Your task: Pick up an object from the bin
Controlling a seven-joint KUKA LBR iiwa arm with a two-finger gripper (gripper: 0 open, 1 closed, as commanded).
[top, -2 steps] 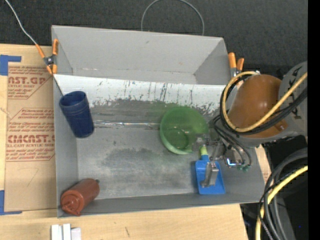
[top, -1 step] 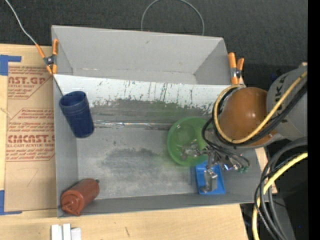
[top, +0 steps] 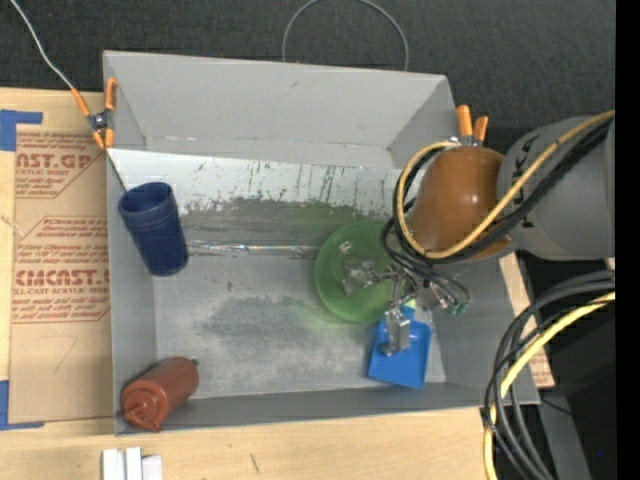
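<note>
My gripper (top: 378, 300) hangs low at the right side of the bin, open, with nothing visibly between its fingers. One fingertip (top: 353, 272) is over a translucent green round bowl (top: 335, 278). The other fingertip (top: 400, 328) is over the top edge of a bright blue block (top: 402, 360), which lies near the bin's front right corner. The bowl's right part is hidden behind the gripper and cables. Bowl and block lie next to each other, just below the wrist.
A dark blue cup (top: 153, 226) lies on its side against the left wall. A red-brown bottle-shaped thing (top: 158, 391) lies in the front left corner. The arm with its orange dome and looped cables overhangs the right wall.
</note>
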